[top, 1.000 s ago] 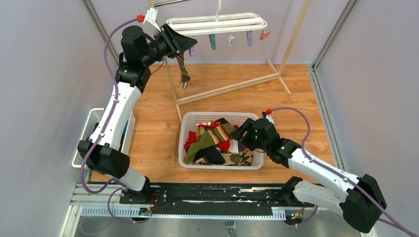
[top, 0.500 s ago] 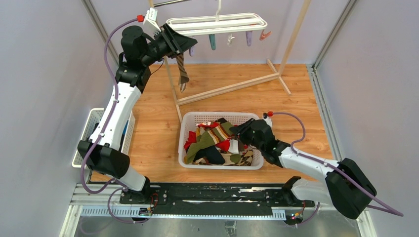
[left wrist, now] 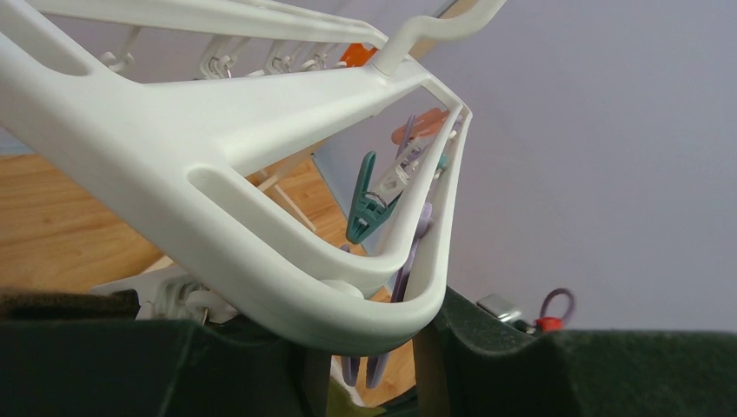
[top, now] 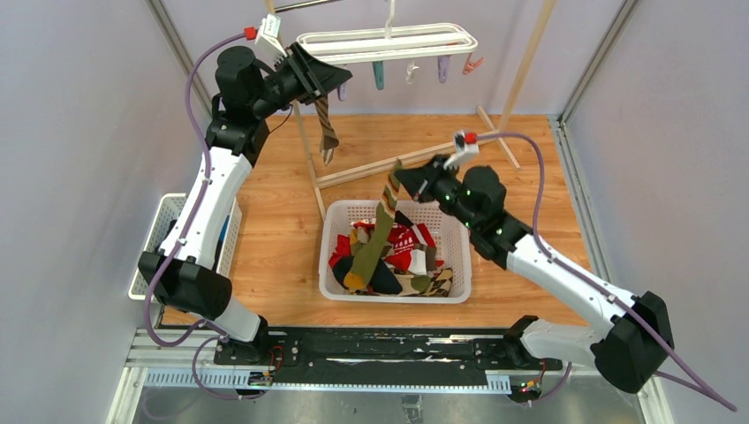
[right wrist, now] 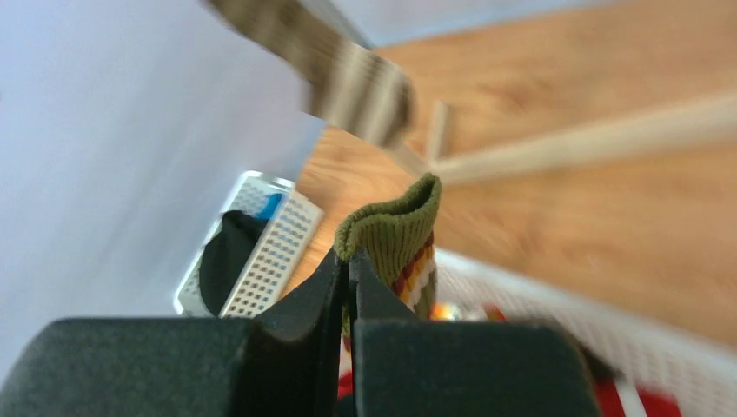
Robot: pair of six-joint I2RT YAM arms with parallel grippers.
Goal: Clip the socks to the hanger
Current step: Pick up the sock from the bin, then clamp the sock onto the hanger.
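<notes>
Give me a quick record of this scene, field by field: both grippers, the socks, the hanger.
left gripper: up at the left end of the hanger; grip unclear
striped sock: dangling just below the left gripper
right gripper: shut on the olive sock, at its cuff
olive sock: hanging, lower end reaching the basket
basket: white, holds mixed socks
clips: several hanging empty from the hanger

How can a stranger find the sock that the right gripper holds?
Find the white basket in the middle of the wooden table. One sock hangs above its pile, pinched at the cuff by the right gripper. It alone is held up over the basket, olive green with a striped cuff.
</notes>
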